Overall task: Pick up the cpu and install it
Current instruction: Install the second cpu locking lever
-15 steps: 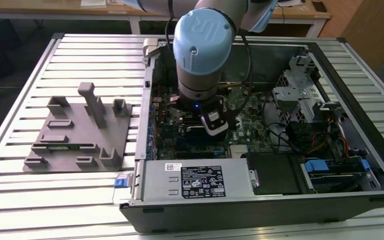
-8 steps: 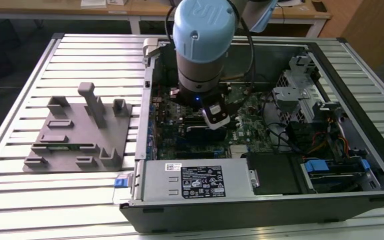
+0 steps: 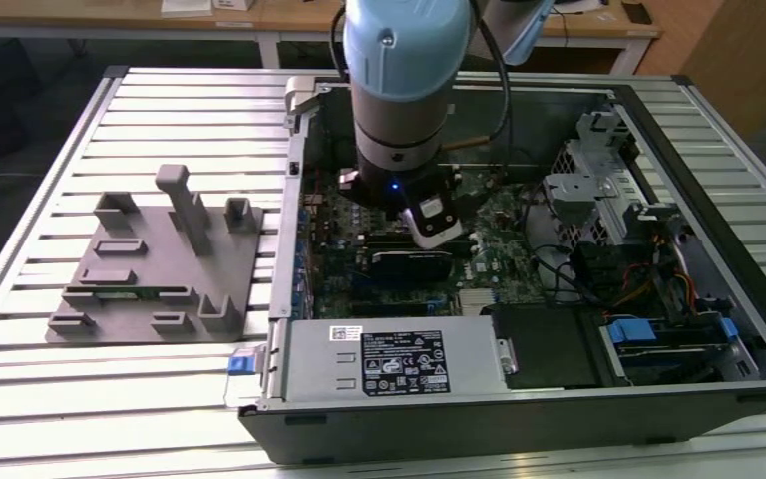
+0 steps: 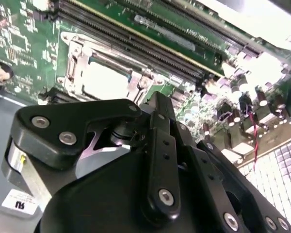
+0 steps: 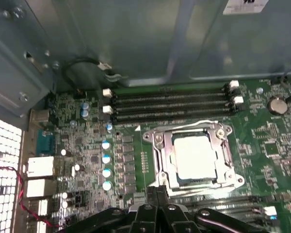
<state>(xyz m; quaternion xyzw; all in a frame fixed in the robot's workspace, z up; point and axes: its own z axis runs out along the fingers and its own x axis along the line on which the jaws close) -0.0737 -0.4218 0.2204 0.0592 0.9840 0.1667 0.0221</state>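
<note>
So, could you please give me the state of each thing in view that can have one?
cpu: seated flat in the socket, pale top exposed.
socket frame: metal bracket around the cpu, nothing covering the chip.
memory slots: one holding a module, the others empty.
gripper: hovering just beside the socket, jaws together, holding nothing.
computer case: lying on its side, side panel off, motherboard exposed.
grey fixture tray: beside the case.

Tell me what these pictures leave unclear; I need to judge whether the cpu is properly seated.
- The cpu lies pale inside the socket frame in the first wrist view; glare washes out its surface, so its edges and full seating cannot be judged.
- In the second wrist view the claw's black linkage covers the near side of the socket.
- In the exterior view the arm blocks the socket area of the motherboard.
</note>
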